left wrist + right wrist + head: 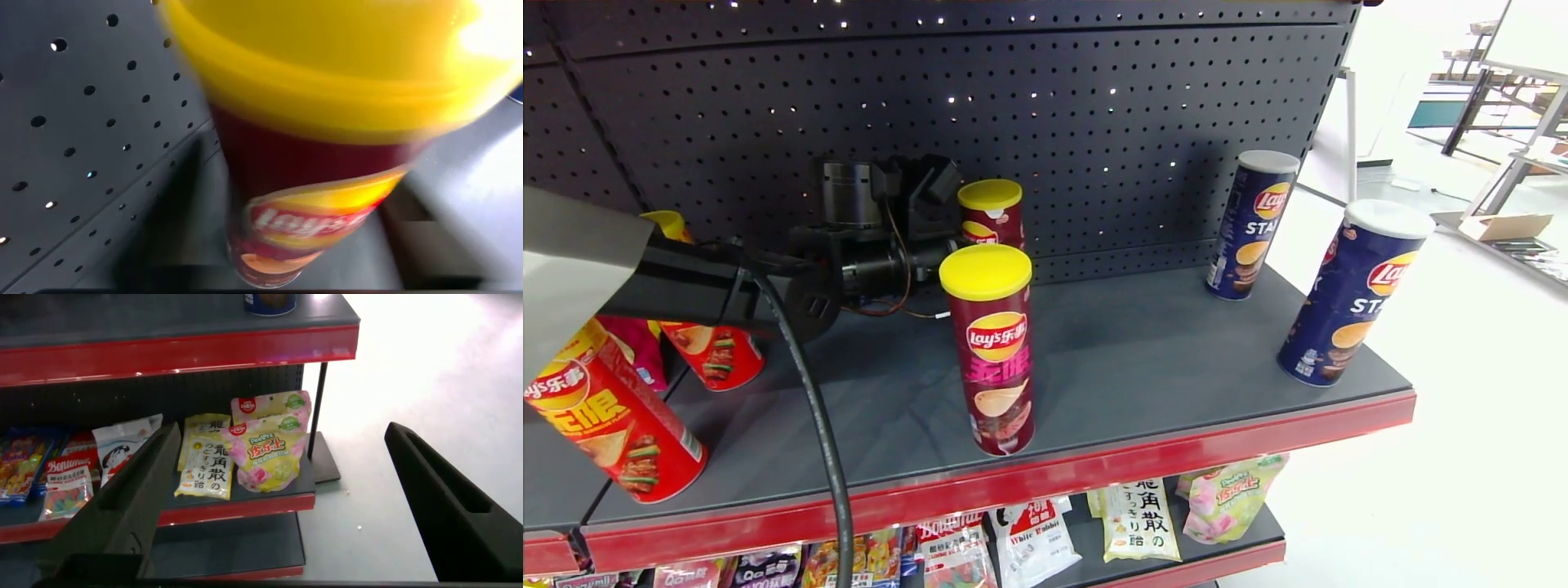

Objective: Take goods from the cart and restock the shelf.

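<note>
can point(990, 214), far maroon one, upright at shelf point(1160, 351) back by pegboard point(1094, 122), long axis vert., just right of left gripper point(939, 247); can't tell if clamped or let go. right gripper point(284, 437) spread wide, empty, well off.

maroon cans point(1001, 359) 2 | blue cans point(1347, 302) 2 | red cans point(613, 425) 2

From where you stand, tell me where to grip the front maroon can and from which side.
Probably take the front maroon can around its mid-body, below the yellow lid, coming in level from the shelf's open front. It stands upright near the front edge, so its round wall is free there; the left arm and rear maroon can crowd the back.
</note>
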### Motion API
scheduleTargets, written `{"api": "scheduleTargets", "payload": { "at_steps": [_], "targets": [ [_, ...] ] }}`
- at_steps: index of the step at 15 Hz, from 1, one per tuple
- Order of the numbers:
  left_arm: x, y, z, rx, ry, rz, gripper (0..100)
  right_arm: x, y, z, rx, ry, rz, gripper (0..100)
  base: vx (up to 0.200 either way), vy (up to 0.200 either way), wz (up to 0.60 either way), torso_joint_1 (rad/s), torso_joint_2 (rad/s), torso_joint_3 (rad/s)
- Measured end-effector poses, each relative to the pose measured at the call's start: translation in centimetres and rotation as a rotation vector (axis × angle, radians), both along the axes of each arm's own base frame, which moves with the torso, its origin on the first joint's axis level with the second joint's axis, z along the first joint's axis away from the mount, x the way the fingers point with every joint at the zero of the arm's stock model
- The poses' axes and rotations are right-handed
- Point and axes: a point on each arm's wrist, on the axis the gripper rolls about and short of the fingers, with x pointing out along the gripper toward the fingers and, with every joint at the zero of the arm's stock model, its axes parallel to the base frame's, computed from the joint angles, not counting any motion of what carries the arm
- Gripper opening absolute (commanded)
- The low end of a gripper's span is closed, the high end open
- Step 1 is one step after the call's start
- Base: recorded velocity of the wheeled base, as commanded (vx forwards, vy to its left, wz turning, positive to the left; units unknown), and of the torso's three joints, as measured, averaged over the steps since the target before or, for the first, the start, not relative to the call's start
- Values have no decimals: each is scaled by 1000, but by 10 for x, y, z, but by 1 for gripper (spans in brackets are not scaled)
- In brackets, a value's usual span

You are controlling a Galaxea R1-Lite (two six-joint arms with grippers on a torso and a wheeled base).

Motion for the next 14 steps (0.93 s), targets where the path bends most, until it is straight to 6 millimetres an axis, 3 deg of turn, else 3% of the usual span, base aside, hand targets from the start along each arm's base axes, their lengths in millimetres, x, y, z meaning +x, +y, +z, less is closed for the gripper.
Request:
{"api": "scheduleTargets", "payload": {
  "at_steps": [8,14],
  "targets": [
    [-14,8,4,3,15,11,100,0,0,0,0,0,0,100,0,0,0,0,0,0],
    [-49,41,3,28,61,80,100,0,0,0,0,-1,0,100,0,0,0,0,0,0]
  ]
}}
